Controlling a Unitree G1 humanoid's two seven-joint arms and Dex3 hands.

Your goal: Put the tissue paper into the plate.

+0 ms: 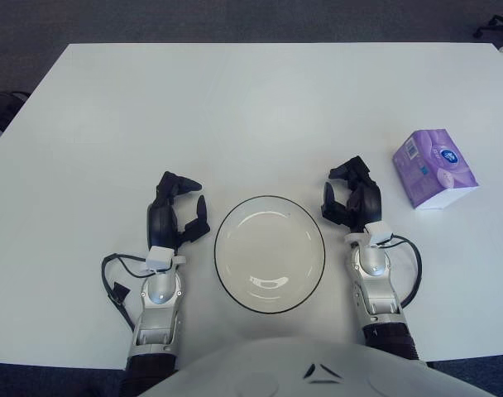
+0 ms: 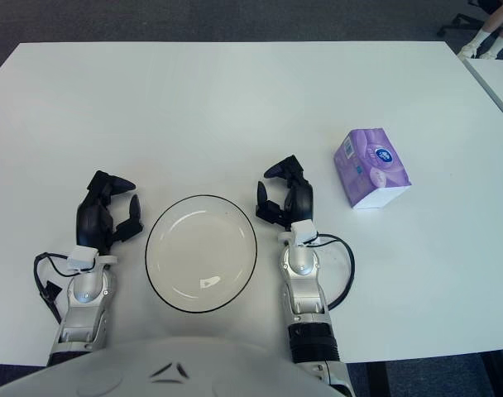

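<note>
A purple tissue pack (image 1: 434,168) lies on the white table (image 1: 235,107), right of centre. A white plate with a dark rim (image 1: 270,253) sits near the front edge, with nothing in it. My right hand (image 1: 355,197) is just right of the plate and left of the tissue pack, a short gap away from the pack; its fingers are loosely curled and hold nothing. My left hand (image 1: 177,208) shows left of the plate, fingers relaxed and holding nothing.
Black cables (image 1: 119,277) loop beside both wrists. The table's right edge and another white table (image 2: 495,74) show at far right. Dark carpet lies beyond the far edge.
</note>
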